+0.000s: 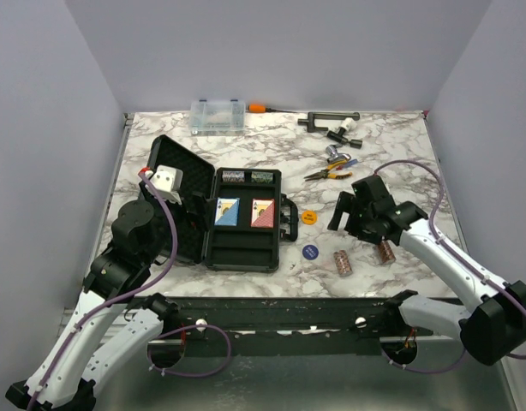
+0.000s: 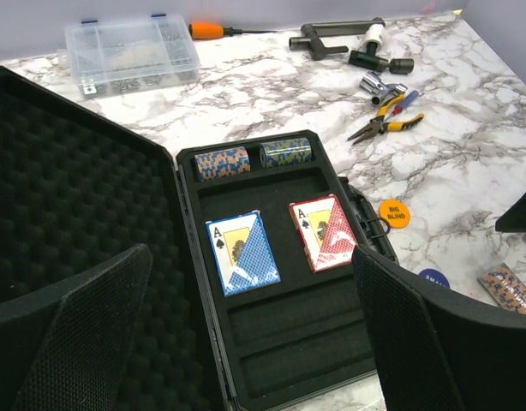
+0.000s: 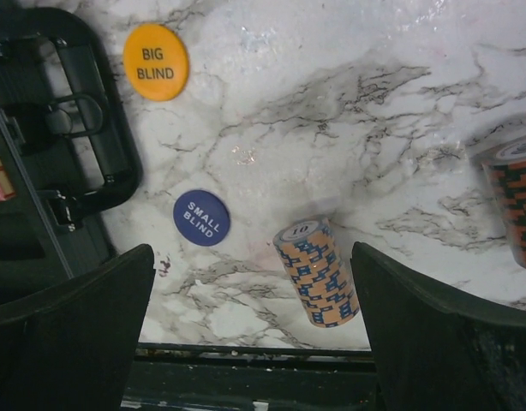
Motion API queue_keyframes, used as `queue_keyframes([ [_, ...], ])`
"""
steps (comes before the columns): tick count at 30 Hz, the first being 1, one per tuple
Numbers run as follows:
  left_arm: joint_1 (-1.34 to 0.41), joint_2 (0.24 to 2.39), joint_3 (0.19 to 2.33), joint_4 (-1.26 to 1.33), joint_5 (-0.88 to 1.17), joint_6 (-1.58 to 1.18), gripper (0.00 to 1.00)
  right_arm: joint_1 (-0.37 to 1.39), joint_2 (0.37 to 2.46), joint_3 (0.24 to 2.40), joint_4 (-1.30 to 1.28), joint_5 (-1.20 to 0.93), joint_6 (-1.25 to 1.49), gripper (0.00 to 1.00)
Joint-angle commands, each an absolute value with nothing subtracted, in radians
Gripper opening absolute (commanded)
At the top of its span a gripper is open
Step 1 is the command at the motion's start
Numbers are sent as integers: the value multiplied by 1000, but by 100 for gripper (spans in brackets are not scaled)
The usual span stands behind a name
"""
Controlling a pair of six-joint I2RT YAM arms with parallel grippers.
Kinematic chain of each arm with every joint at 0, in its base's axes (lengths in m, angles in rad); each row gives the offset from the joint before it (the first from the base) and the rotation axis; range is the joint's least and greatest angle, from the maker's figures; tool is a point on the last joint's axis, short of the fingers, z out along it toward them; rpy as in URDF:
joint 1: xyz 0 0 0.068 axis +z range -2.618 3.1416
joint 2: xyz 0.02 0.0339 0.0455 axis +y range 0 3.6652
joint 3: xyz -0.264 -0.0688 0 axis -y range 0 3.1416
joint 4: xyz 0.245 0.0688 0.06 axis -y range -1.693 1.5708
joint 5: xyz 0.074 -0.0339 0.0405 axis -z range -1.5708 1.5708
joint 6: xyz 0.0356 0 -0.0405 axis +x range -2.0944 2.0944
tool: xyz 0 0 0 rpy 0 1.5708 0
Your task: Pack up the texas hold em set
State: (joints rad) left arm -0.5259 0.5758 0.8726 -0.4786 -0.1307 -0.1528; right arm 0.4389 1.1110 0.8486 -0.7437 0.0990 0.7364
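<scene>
The black foam-lined case (image 1: 242, 250) lies open at centre left, with its lid (image 1: 179, 163) folded out to the left. In it are a blue deck (image 2: 242, 252), a red deck (image 2: 325, 233) and two chip rolls (image 2: 222, 162) (image 2: 286, 152). An orange disc (image 3: 155, 62) and a blue disc (image 3: 201, 217) lie on the marble right of the case handle (image 1: 290, 219). My right gripper (image 3: 250, 257) is open above a brownish chip roll (image 3: 317, 272). Another roll (image 3: 515, 199) lies further right. My left gripper (image 2: 250, 257) is open and empty over the case.
A clear organiser box (image 1: 218, 116) and an orange-handled screwdriver (image 1: 259, 108) sit at the back. A black T-shaped tool (image 1: 327, 120), a socket (image 1: 333, 152) and yellow-handled pliers (image 1: 329, 172) lie at the back right. Grey walls close in both sides.
</scene>
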Motion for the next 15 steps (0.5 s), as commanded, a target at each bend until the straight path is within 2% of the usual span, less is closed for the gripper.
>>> queue_keyframes([
  [1,-529,580,861,-468,-120,-147,98,501,1149,870,-824,208,764,100],
  [7,-529,583,861,-469,-123,-146,98,568,1193,861,-880,210,774,100],
  [15,-529,588,861,-471,-126,-146,98,589,1196,791,-873,184,806,90],
])
